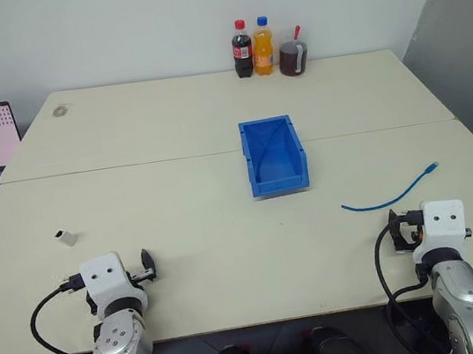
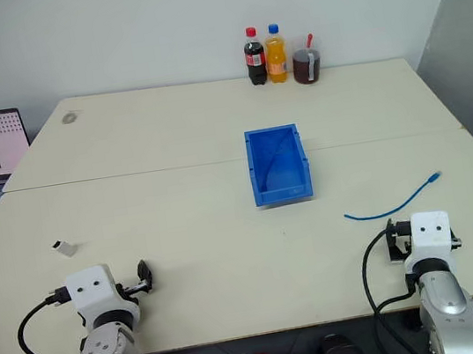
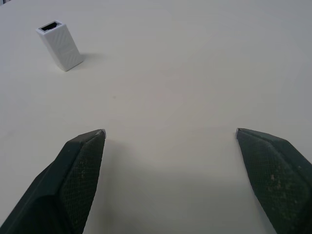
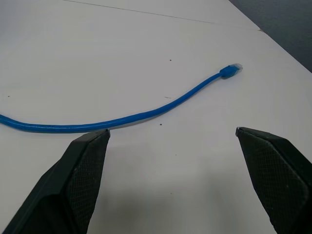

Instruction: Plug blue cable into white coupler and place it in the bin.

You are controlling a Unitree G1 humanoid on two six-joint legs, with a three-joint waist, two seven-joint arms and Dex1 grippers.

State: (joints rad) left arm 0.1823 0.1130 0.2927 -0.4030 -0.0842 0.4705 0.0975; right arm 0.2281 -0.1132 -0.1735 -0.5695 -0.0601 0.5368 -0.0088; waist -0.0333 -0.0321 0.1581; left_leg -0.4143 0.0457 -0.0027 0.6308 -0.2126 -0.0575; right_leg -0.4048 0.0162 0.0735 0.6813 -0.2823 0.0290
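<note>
Bin (image 1: 274, 155): mid-table, empty. Cable (image 1: 391, 197): right of bin, near right gripper (image 4: 170, 134), jaws wide. Coupler (image 1: 66, 237): far left of bin, near left gripper (image 3: 170, 134), jaws wide

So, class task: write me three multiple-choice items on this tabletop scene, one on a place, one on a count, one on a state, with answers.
1. Where does the blue cable lie?
A. In the bin
B. On the table by the right gripper
C. Beside the laptop

2. How many bottles stand at the table's far edge?
A. Two
B. Three
C. Four

3. How do the left gripper's fingers stand?
A. Shut on the coupler
B. Shut on nothing
C. Open, holding nothing

Answers:
1 B, the cable rests on the table just ahead of the right gripper, apart from the bin.
2 A, a cola bottle and an orange bottle.
3 C, the left gripper is spread wide, with the white coupler lying apart.
</note>
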